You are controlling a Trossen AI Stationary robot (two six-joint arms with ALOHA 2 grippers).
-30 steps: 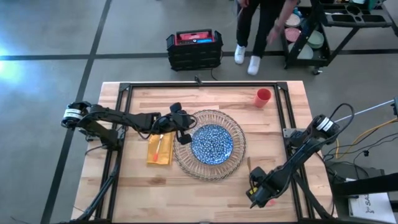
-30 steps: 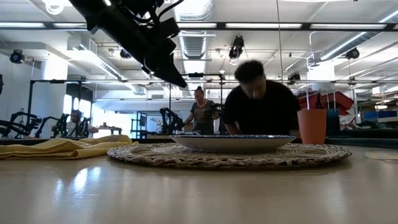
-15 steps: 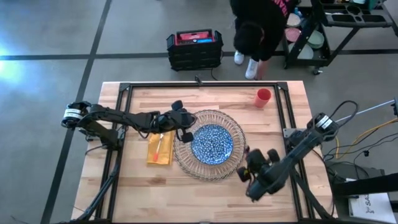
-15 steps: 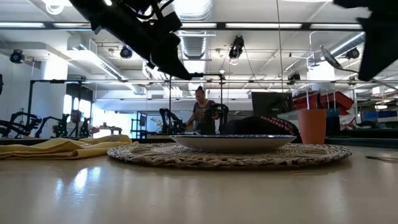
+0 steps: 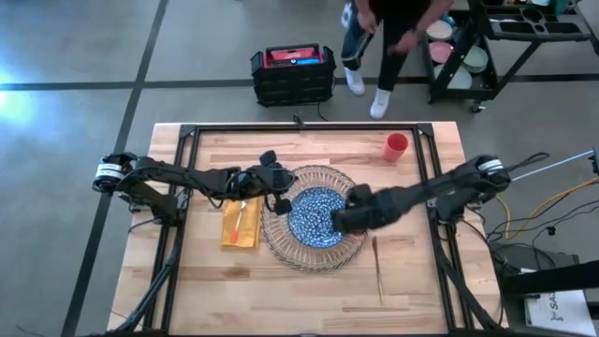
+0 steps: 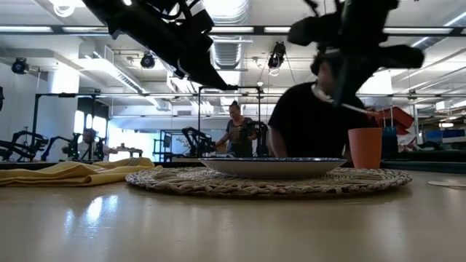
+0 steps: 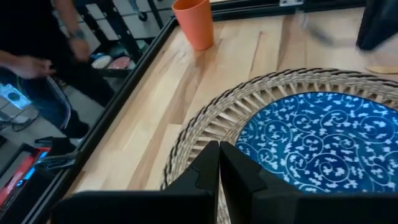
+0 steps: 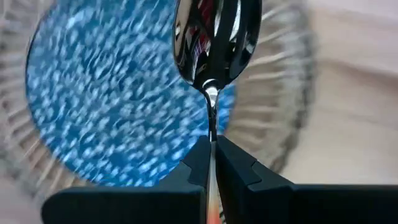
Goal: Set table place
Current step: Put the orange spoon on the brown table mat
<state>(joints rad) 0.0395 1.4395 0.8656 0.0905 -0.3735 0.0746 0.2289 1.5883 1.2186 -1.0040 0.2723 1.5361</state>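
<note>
A blue-patterned plate (image 5: 319,214) lies on the wide ribbed charger (image 5: 281,245) in the middle of the table (image 5: 412,300). Left of the charger a yellow napkin (image 5: 241,229) lies flat with orange-handled cutlery (image 5: 240,215) on it. The red cup (image 5: 396,147) stands at the far right. My right gripper (image 5: 341,221) hovers over the plate's right part, shut on a metal spoon (image 8: 215,37). Above the charger's left rim my left gripper (image 5: 280,197) is shut on nothing; its closed fingers (image 7: 219,167) show in the left wrist view. My right gripper pinches the spoon's thin handle just behind the neck (image 8: 211,132) between its two fingers. The spoon runs along the fingers, its bowl sticking out ahead of them. The fingers slant down from the table's right side. The spoon is lifted clear, above the plate.
A slim piece of cutlery (image 5: 377,269) lies on the bare wood right of the charger. The black frame rail (image 5: 309,128) runs along the far side. A person (image 5: 388,23) moves behind the table by a cart, near a black and red case (image 5: 292,73).
My right gripper has risen from the table's near right area and travelled toward the far left, coming over the plate with the spoon in its fingers. The slim cutlery piece right of the charger has stayed put. The person behind the table has shifted.
</note>
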